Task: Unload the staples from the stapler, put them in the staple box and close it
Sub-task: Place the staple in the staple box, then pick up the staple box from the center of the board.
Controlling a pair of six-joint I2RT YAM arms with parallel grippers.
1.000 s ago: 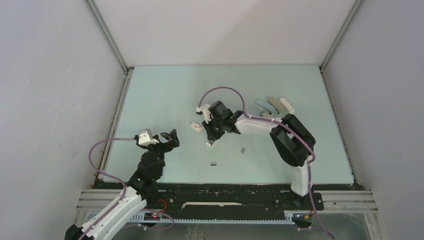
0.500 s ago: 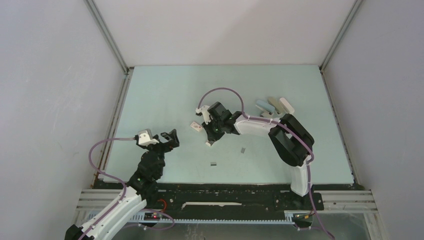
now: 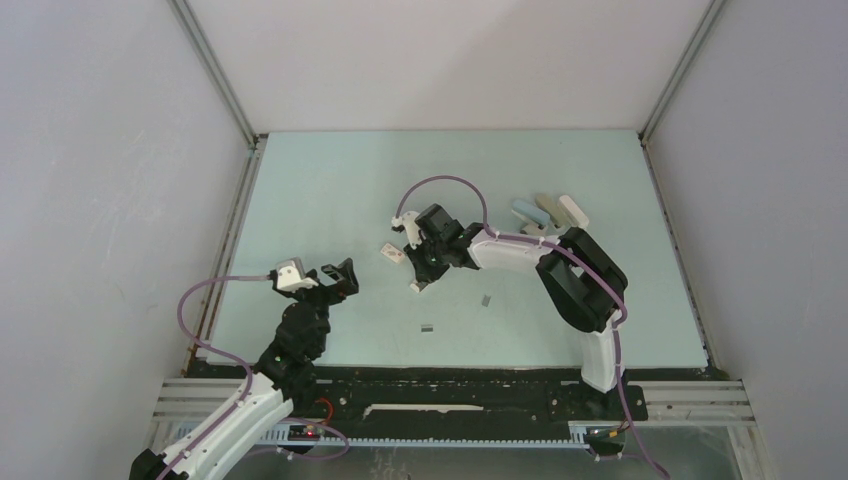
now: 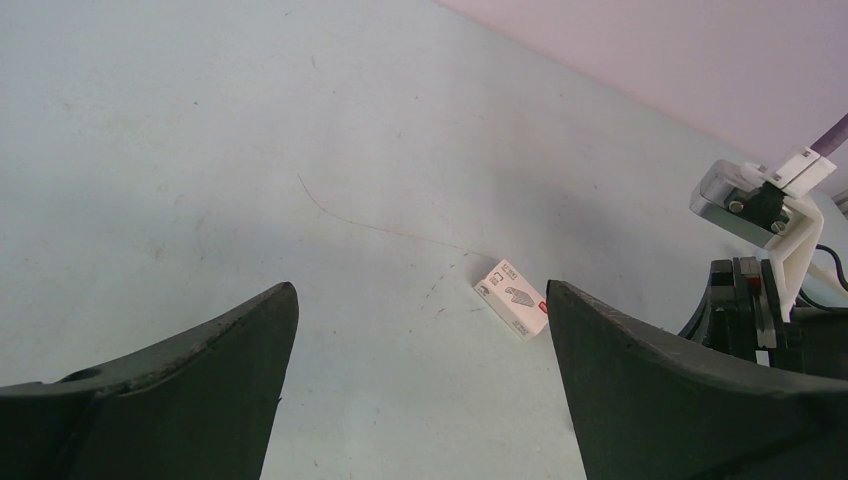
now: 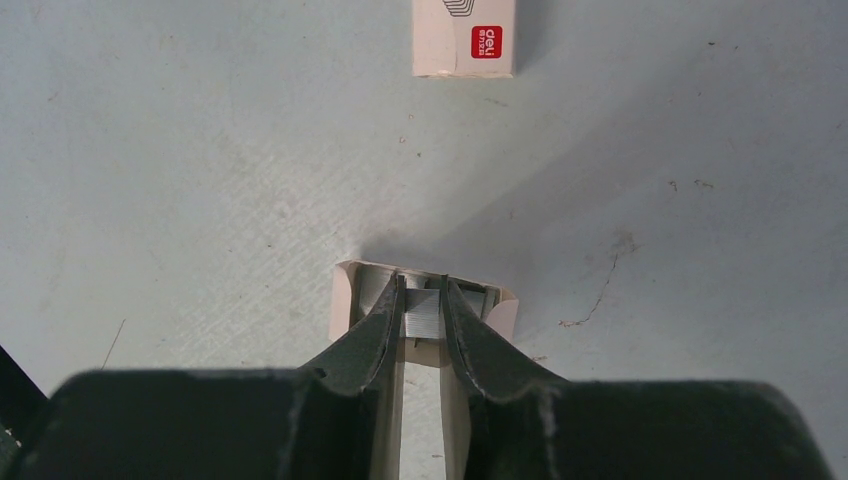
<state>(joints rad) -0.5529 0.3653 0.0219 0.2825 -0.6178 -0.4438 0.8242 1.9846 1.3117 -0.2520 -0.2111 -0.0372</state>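
Staples (image 5: 422, 322) in a small grey block are pinched between the two narrow tips of the right claw (image 5: 422, 292), which is almost pressed together around them. The block sits inside an open white box (image 5: 345, 300), and the flaps of this box stand at both sides of the tips. Straight ahead of this claw, apart from the open box, lies a closed white box (image 5: 464, 35) with a red label. The stapler (image 3: 527, 213), pale blue, lies well behind the right claw, past its forearm, just beside two other small oblong items (image 3: 572, 210). Two loose staple strips (image 3: 486, 299) lie on the table (image 3: 330, 190) at the near side of the right claw, apart from each other. The left claw (image 4: 420, 300) is spread wide and empty. The closed box is ahead of it, closer to its right finger.
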